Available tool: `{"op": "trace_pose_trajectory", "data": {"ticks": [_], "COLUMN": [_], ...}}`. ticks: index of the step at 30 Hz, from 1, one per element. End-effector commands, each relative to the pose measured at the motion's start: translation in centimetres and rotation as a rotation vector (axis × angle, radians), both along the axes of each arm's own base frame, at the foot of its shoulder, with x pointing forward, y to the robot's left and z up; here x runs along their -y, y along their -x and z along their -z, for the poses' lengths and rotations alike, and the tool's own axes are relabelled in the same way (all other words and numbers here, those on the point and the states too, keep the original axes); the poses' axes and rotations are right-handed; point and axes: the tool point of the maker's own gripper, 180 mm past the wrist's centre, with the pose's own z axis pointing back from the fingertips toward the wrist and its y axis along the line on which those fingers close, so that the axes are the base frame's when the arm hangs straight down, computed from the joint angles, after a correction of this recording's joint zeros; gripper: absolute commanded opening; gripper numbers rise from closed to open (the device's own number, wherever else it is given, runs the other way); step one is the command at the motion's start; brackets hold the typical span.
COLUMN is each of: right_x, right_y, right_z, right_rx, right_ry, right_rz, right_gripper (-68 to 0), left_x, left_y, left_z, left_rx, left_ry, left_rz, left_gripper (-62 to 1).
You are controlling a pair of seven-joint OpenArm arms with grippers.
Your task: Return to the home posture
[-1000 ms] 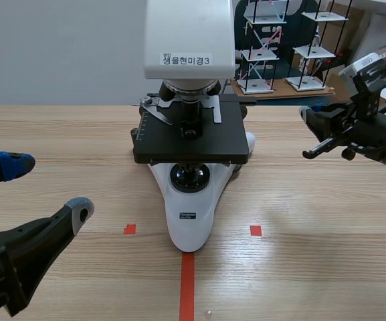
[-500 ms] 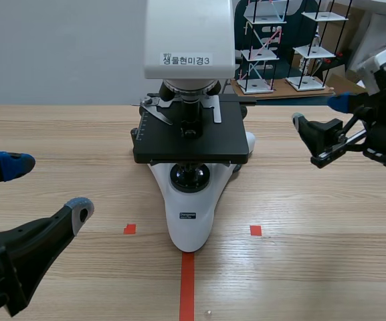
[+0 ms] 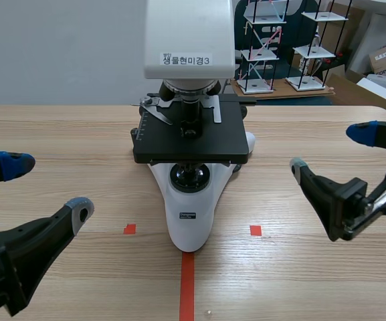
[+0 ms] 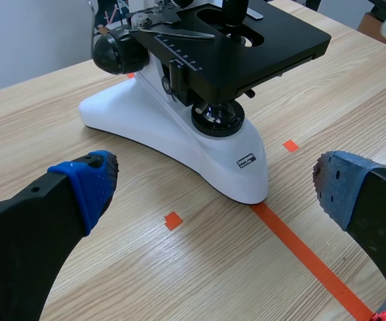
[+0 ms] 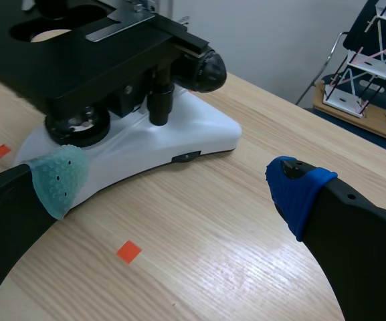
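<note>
Left hand [image 4: 213, 200] open, microscope [image 4: 199, 93] ahead on table [image 4: 39, 134]

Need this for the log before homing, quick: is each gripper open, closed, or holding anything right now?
Left gripper: open, holding nothing.
Right gripper: open, holding nothing.

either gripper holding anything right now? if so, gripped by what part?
Nothing is held. The left gripper and right gripper both have their jaws open and empty. The microscope stands between them on the table, untouched.
</note>
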Motion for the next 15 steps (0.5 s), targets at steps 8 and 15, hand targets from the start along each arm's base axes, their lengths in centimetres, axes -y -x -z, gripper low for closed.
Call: {"op": "trace_pose_trajectory", "data": {"ticks": [8, 15], "right_x": [-0.8, -1.2], "right_y": [2.9, 3.9], "right_z": [-2.4, -3.4], "right_rx": [0.013, 0.023], "right_ry": [0.001, 0.001], "right_rz": [-0.028, -0.042], "right_gripper": [-9.5, -9.5], "left_x": [0.4, 0.4], "left_y": [-0.1, -0.1], "left_z": [-1.1, -1.1], "left_rx": [0.03, 0.03], "left_ry": [0.021, 0.021], "left_rz": [0.006, 0.006], "left_gripper": [1.0, 1.0]}}
